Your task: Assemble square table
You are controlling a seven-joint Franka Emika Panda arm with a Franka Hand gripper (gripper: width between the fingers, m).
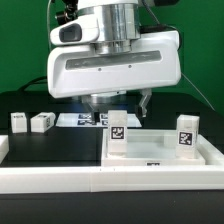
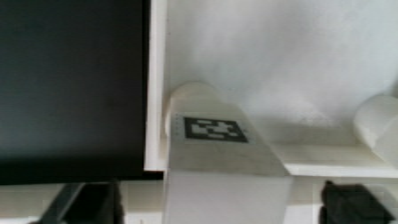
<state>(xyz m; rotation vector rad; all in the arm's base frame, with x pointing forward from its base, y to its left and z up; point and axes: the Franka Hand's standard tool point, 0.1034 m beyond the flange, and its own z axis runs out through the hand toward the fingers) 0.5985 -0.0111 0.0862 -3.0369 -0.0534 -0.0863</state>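
Note:
The white square table top (image 1: pixel 160 152) lies at the exterior view's right. Two white tagged legs stand upright on it, one at its left corner (image 1: pixel 118 128) and one at its right (image 1: pixel 187 132). My gripper (image 1: pixel 118 106) hangs right above the left leg. In the wrist view that leg (image 2: pixel 217 130) runs up between my dark fingers (image 2: pixel 80 203), with a gap on each side. The gripper (image 2: pixel 222 208) is open and straddles the leg without touching it. The table top (image 2: pixel 285 50) and part of the second leg (image 2: pixel 379 115) also show there.
Two loose white legs (image 1: pixel 19 122) (image 1: pixel 42 122) lie on the black table at the exterior view's left. The marker board (image 1: pixel 82 119) lies to the right of them under the arm. A long white rail (image 1: pixel 50 181) borders the front.

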